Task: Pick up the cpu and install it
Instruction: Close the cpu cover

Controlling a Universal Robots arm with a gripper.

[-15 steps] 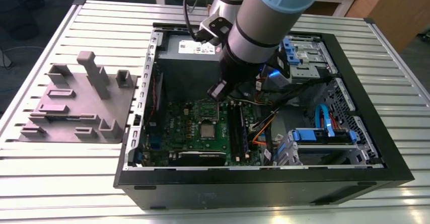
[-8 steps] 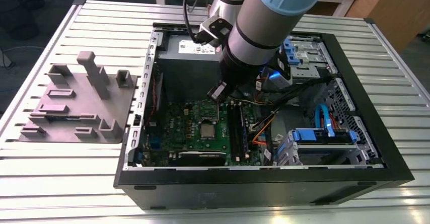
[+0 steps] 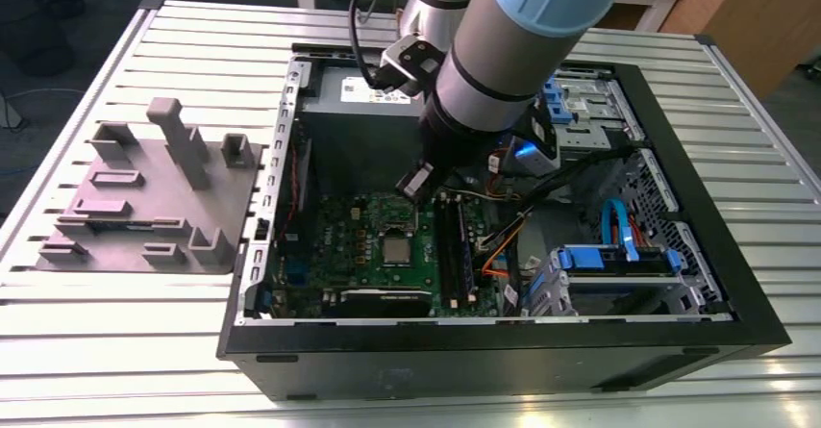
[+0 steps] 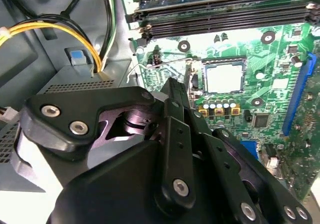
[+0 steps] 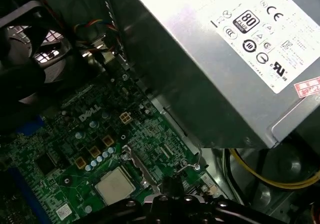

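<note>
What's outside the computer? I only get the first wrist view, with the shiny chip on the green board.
Observer: A grey block with posts sits on the table, at the exterior view's left of the case.
Operator: Where's the gripper?
Observer: In the exterior view it hangs over the board, above the cpu, not touching it.
Operator: What's beside the cpu?
Observer: Long black memory sticks, in the second wrist view.
</note>
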